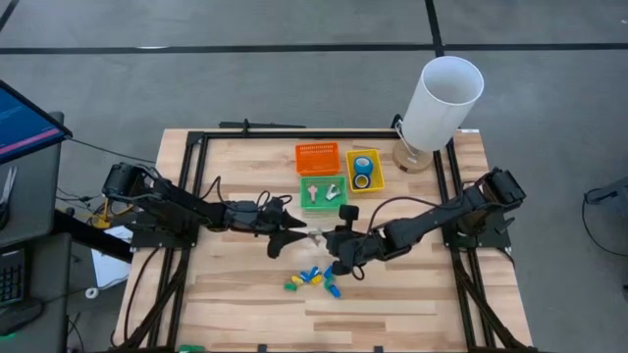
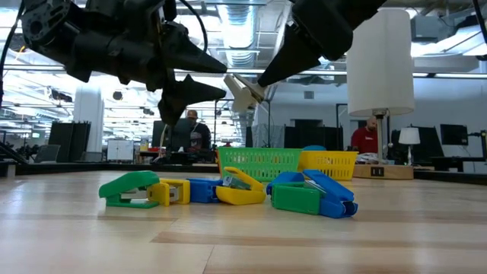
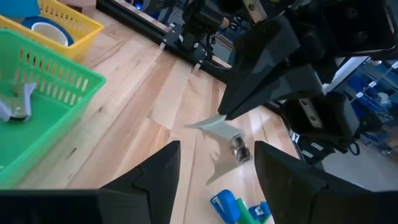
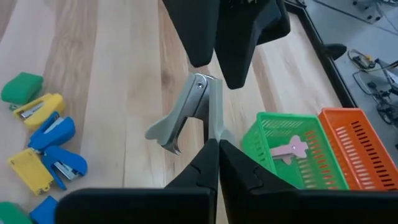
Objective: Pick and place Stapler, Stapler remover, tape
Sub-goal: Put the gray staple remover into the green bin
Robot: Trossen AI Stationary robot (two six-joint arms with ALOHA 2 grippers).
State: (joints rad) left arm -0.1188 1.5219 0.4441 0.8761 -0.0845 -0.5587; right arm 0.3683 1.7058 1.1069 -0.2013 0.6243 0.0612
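A silver staple remover (image 4: 186,115) hangs in the air over the table's middle, held by my right gripper (image 4: 214,163), which reaches in from the right. My left gripper (image 3: 214,180) is open and points at the remover from the left, its fingertips just short of it. Small blue, yellow and green staplers (image 1: 314,280) lie in a heap on the boards nearer the front edge. Two blue tape rolls (image 1: 362,173) rest in the yellow basket (image 1: 377,169). The green basket (image 1: 324,192) has other staple removers lying in it. My right gripper pinches the free end of one arm of the staple remover (image 4: 212,132) between its two shut fingers. The fingers come from the table's right, slanting downward. The remover is lifted clear of the table, its hinge end (image 4: 199,82) pointing toward my left gripper.
An orange basket (image 1: 317,157) sits beside the green one near the far edge. A tall white lamp (image 1: 442,103) stands at the far right corner. Bare boards lie left and right of the stapler heap. People show in the room beyond the table.
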